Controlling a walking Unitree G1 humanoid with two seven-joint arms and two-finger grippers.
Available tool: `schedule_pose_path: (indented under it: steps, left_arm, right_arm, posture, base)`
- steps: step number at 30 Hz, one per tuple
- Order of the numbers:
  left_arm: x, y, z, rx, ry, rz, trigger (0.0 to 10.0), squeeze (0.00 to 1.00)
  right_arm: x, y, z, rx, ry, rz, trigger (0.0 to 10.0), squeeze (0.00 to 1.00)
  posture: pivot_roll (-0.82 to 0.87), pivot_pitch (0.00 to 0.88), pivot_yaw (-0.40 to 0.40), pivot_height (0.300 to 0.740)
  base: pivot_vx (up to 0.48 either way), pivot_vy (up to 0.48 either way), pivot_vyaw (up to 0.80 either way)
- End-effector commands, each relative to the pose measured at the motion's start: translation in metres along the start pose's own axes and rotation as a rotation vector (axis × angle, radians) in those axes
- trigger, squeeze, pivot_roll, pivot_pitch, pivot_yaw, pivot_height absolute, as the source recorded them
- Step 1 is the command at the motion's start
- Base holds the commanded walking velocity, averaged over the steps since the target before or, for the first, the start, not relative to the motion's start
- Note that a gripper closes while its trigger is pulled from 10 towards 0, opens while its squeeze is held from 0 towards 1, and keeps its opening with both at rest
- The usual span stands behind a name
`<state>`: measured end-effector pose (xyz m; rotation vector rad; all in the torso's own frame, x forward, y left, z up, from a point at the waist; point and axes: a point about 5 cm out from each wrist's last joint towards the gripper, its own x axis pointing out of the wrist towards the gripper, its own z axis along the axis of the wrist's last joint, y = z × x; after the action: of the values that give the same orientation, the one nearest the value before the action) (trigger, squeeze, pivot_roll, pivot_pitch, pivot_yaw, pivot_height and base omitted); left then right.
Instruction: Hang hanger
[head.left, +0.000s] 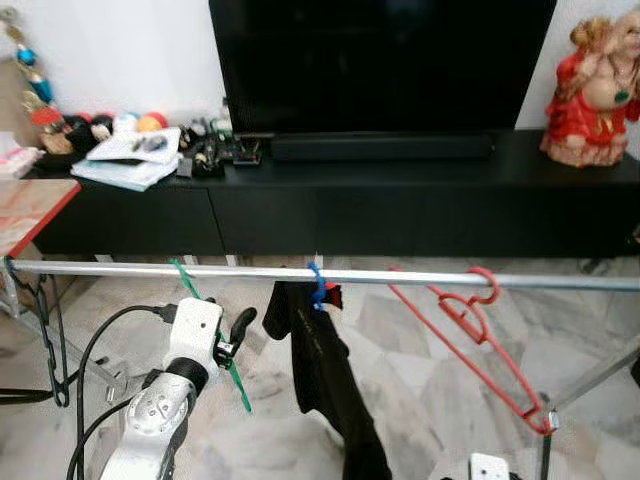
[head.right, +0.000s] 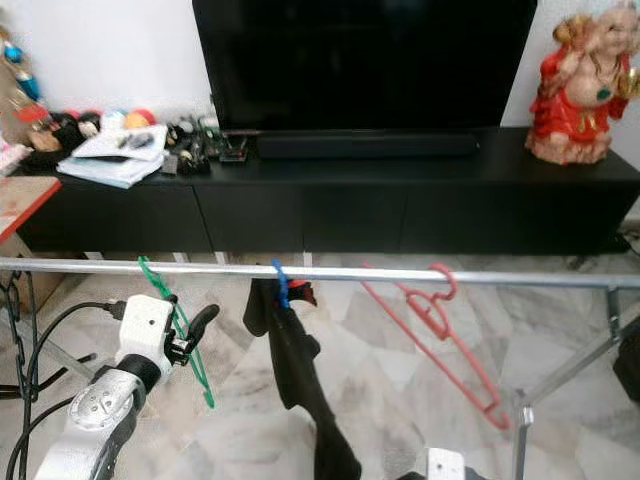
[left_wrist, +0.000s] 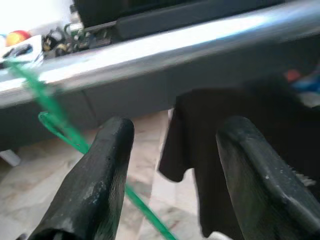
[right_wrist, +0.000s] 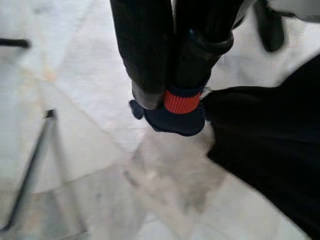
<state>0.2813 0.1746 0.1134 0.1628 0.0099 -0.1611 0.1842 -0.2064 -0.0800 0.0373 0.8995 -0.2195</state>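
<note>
1. Jaws of the left gripper (head.left: 240, 335) stand apart, grasping nothing; in the left wrist view one finger (left_wrist: 95, 185) sits beside the green hanger (head.left: 236, 385) and the other lies towards the black garment (head.left: 325, 375).
2. Right gripper (right_wrist: 165, 85): fingers pressed together over a dark blue and red cloth piece (right_wrist: 176, 112), low above the marble floor (right_wrist: 90, 165). Judgement: it is clenched on that cloth, kept down and out of the way.
3. Green hanger: hook over the metal rail (head.left: 560, 281), towards the rail's left end; body hangs below and just beside the left gripper.
4. Orientation: the hanger's long axis runs steeply down from the hook, slanting towards the robot and slightly to its right. It looks edge-on to the head camera, so I cannot tell how level its shoulders sit.
5. Judgement: the hook carries the weight, so the parted fingers suggest the hang is done or nearly done.
6. Others on the rail: a blue hanger (head.left: 317, 285) holding the black garment, near the middle; a red hanger (head.left: 480, 345) further right, tilted down to the right.
7. Behind the rail: black TV cabinet (head.left: 400, 205) with a red figurine (head.left: 590, 95).
</note>
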Motion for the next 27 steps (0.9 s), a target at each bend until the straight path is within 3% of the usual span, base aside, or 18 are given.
schedule_pose_path:
  steps: [1,9,15,17,23,27]
  left_arm:
    - [-0.001,0.009,0.004,0.017,-0.001,0.038,10.0,0.0]
    - [0.004,0.028,0.008,0.119,0.062,0.135,10.0,0.0]
    - [0.011,0.036,0.021,0.134,0.068,0.179,10.0,0.0]
    - [0.014,0.04,0.019,0.141,0.127,0.208,10.0,0.0]
    - [0.016,0.059,0.017,0.109,0.235,0.334,10.0,0.0]
    - [0.018,0.068,0.017,0.072,0.272,0.363,10.0,0.0]
  right_arm:
    - [0.0,0.006,0.002,-0.006,-0.006,0.02,10.0,0.0]
    - [0.0,0.005,0.0,-0.004,0.003,0.023,10.0,0.0]
    - [0.0,0.004,-0.001,-0.005,0.009,0.025,10.0,0.0]
    - [0.0,0.004,-0.001,-0.006,0.01,0.026,10.0,0.0]
    - [0.0,0.004,-0.001,-0.007,0.012,0.031,10.0,0.0]
    - [0.0,0.004,-0.001,-0.009,0.013,0.034,10.0,0.0]
  posture:
    - [0.04,0.029,0.014,0.74]
    - [0.04,0.041,0.008,0.74]
    - [0.04,0.044,0.004,0.74]
    - [0.04,0.047,0.003,0.74]
    - [0.04,0.052,0.001,0.74]
    - [0.04,0.063,-0.005,0.74]
  base:
    - [0.0,0.0,0.0]
    - [0.0,0.0,0.0]
    - [0.0,0.0,0.0]
    - [0.0,0.0,0.0]
    - [0.0,0.0,0.0]
    - [0.0,0.0,0.0]
